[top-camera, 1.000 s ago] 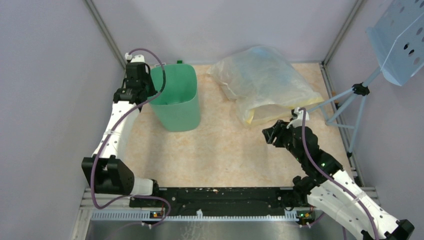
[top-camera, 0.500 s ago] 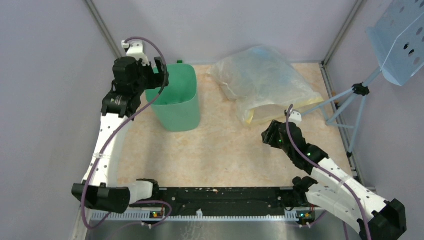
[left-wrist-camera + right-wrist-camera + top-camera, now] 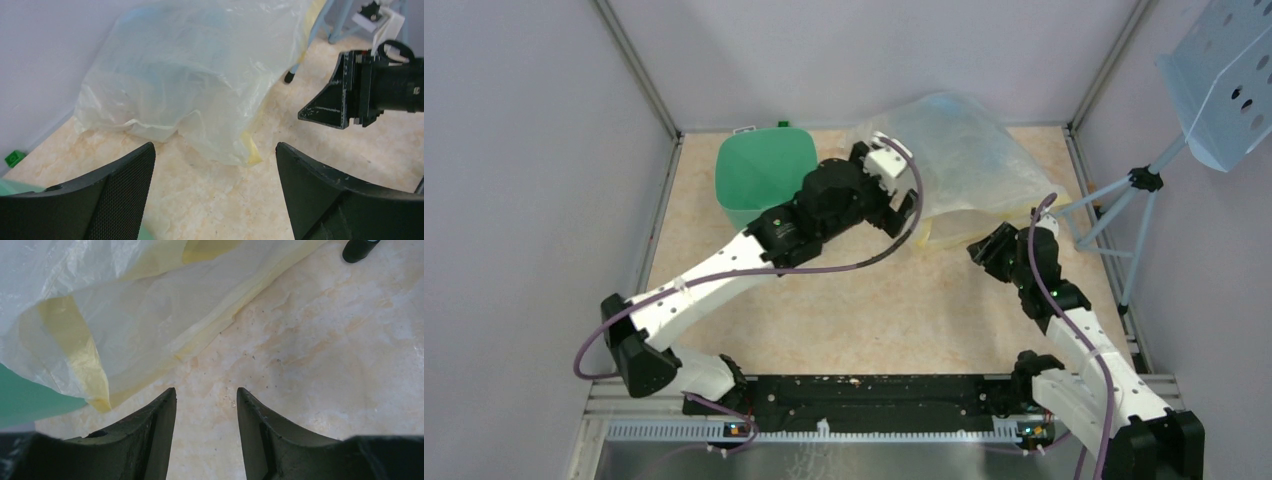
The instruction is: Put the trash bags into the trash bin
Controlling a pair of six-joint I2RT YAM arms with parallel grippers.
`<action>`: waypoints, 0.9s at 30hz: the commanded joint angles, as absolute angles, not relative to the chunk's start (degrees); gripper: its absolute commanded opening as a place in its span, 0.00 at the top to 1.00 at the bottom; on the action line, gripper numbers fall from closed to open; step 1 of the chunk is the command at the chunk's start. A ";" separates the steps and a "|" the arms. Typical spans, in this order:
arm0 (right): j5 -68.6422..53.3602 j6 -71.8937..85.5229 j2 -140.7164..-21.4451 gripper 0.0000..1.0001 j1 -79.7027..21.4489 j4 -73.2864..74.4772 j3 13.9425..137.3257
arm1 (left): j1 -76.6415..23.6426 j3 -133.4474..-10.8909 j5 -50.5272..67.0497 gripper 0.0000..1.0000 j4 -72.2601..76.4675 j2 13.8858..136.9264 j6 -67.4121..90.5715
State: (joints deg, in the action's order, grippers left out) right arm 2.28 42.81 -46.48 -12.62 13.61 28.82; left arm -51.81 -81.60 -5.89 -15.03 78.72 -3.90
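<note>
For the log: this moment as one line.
left gripper open, facing clear bag; right gripper half-open, near it; bin upright; black bag unseen

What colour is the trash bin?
The trash bin is plain mint green; it shows best in the top external view.

Bin [image 3: 759, 172]: mint-green plastic, smooth, low sheen.
Bag [image 3: 964, 160]: thin translucent film, yellowish, crinkled, glossy.
Counter [image 3: 864, 300]: beige marbled, smooth, matt.
Left end effector [image 3: 214, 170]: black, matt, fine mesh texture on inner faces.
Right end effector [image 3: 206, 410]: black matt plastic, scuffed edges.
</note>
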 commanded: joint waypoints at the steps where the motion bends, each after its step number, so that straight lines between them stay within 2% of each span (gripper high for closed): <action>1: -4.03 45.23 -46.36 0.53 -9.68 8.07 28.19 | -54.38 -80.42 -9.48 0.05 -6.84 84.97 -10.95; 8: -4.21 47.00 -43.73 0.55 -9.58 4.02 23.81 | -54.75 -83.24 -7.90 0.05 -0.97 98.71 -14.10; 12: -5.44 49.90 -42.85 0.56 -9.58 -3.62 18.81 | -54.74 -88.08 -9.69 0.13 -1.12 104.86 -12.74; 14: -5.50 51.37 -43.12 0.57 -9.58 -7.93 16.64 | -54.76 -89.81 -10.31 0.26 -0.72 107.29 -12.66; 19: -5.70 54.81 -46.92 0.62 -9.58 -18.85 13.04 | -54.76 -93.09 -12.69 0.87 -1.49 109.63 -10.21; 20: -5.99 55.57 -48.24 0.63 -9.58 -21.41 12.67 | -54.76 -93.30 -13.94 0.96 -1.72 109.49 -9.53; 21: -6.27 56.65 -49.68 0.64 -9.58 -24.20 12.24 | -54.76 -93.57 -14.73 1.00 -2.25 109.37 -8.80; 27: -5.27 70.67 -62.17 0.75 -11.15 -42.32 10.34 | -54.52 -95.27 -15.92 1.00 -6.22 108.52 -2.73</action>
